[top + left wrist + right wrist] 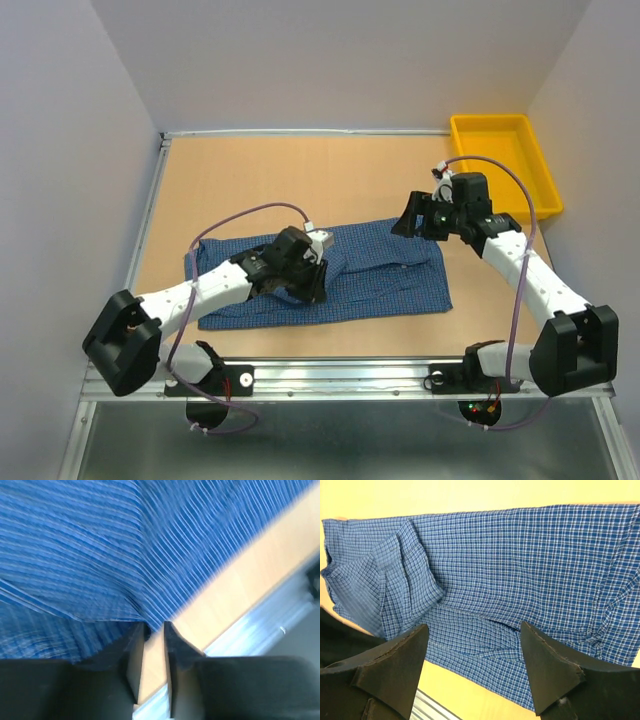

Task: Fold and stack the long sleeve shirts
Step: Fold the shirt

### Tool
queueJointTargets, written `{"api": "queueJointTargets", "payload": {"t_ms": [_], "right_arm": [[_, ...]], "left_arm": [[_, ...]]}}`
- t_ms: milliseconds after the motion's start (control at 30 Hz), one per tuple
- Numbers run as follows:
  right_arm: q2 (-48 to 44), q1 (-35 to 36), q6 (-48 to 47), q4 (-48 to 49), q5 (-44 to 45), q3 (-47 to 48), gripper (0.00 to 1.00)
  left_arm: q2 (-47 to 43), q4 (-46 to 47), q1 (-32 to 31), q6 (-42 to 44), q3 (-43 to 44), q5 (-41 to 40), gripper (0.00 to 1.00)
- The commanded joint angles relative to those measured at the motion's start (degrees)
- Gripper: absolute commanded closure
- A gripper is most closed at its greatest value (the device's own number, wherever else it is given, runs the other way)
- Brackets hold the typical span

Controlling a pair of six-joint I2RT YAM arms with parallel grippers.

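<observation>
One blue fine-checked cotton button-up long-sleeved shirt (390, 270) lies partly folded mid-table on the tan wooden table (300, 180). One yellow plastic bin (490, 119) at two o'clock shows only its own floor. The left gripper (155, 625) is narrowly parted at the shirt's edge, grasping nothing. The right gripper (474, 626) is spread wide above the shirt's three o'clock end, released.

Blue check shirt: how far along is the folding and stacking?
Done: the shirt lies flat, one sleeve folded onto it. In hand: the left tool, jaws slightly apart, sits at the shirt's near edge gripping nothing; the right tool hovers open above. Left: further folds and stacking; only this one shirt shows.
</observation>
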Motion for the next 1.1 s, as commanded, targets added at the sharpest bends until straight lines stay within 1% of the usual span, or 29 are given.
{"api": "queueJointTargets", "payload": {"t_ms": [0,33,67,100,133,167,233,267,333,367,400,467,500,533,567,600,633,700,733,800,833,900,1000,1067], "right_arm": [[1.55,1.11,-1.12,3.72,2.16,2.79,0.21],[2.08,1.11,-1.03,3.98,3.56,2.79,0.21],[3.21,1.11,-0.6,3.9,4.45,2.87,0.21],[3.84,1.11,-0.16,3.98,5.41,2.96,0.21],[4.45,1.2,0.2,4.25,7.34,2.96,0.22],[5.07,1.11,1.07,4.42,8.05,2.96,0.22],[7.0,1.11,2.3,4.95,10.85,3.49,0.23],[8.05,1.11,3.61,5.21,11.22,4.1,0.23],[9.2,1.11,4.59,6.7,11.05,4.54,0.24],[9.72,1.11,5.2,7.49,10.96,4.63,0.25],[11.12,1.11,6.08,8.46,10.87,4.63,0.25],[12.97,1.11,6.87,10.83,10.87,4.72,0.26],[14.72,1.11,7.31,11.97,10.78,4.89,0.27],[15.78,1.11,7.41,12.51,10.78,5.16,0.28],[16.58,1.11,7.49,12.95,10.61,5.68,0.28],[17.28,1.11,7.41,13.47,10.43,6.04,0.28],[18.77,1.11,7.41,14.61,9.91,6.13,0.3],[19.92,1.11,7.41,15.67,9.73,6.65,0.3],[20.36,1.11,7.58,16.81,9.64,6.74,0.31],[21.59,1.11,8.02,18.22,9.2,6.66,0.32],[22.2,1.11,8.28,19.44,8.68,6.65,0.34],[24.05,1.11,8.81,21.38,7.8,6.57,0.35],[26.68,0.85,9.25,23.84,7.53,6.57,0.38],[28.09,0.32,10.04,24.72,8.14,6.57,0.39]], "left_arm": [[-8.59,0.97,-5.03,-3.94,-1.13,5.23,0.51],[-9.38,0.96,-5.47,-3.94,-1.22,7.58,0.37],[-11.13,1.05,-6.08,-3.76,-1.39,8.83,0.3],[-12.02,0.96,-6.0,-3.5,-1.4,10.75,0.27],[-12.72,0.96,-6.0,-3.5,-1.4,10.77,0.25],[-13.51,0.79,-6.0,-3.76,-0.7,9.73,0.24],[-15.19,-1.05,-5.48,-4.02,0.88,4.29,0.24],[-15.45,-2.88,-3.65,-4.63,3.06,0.27,0.24],[-15.72,-4.57,0.13,-4.99,4.66,-2.23,0.23],[-15.89,-4.75,3.11,-5.08,5.02,-3.02,0.23],[-16.24,-5.01,8.97,-6.04,5.19,-4.94,0.23],[-16.16,-4.4,16.03,-6.05,4.67,-5.66,0.23],[-15.64,-3.44,21.89,-6.05,4.32,-6.53,0.23],[-15.2,-2.73,21.95,-6.05,4.14,-7.06,0.23],[-14.58,-1.86,26.3,-5.96,3.97,-7.33,0.23],[-13.71,-0.89,29.04,-6.13,3.79,-7.68,0.24],[-12.05,0.25,33.16,-6.22,3.35,-6.47,0.25],[-10.37,3.84,37.4,-6.75,1.43,-5.58,0.26],[-8.36,4.91,38.98,-7.01,0.72,-4.71,0.28],[-6.33,7.63,42.58,-8.06,-1.12,-6.27,0.29],[-3.97,8.69,43.65,-8.24,-1.74,-5.93,0.3],[-0.19,11.85,47.59,-9.38,-2.89,-3.22,0.32],[4.65,16.06,49.8,-10.52,-2.11,-1.89,0.33],[7.38,16.69,50.6,-10.88,-1.14,-2.06,0.33]]}}
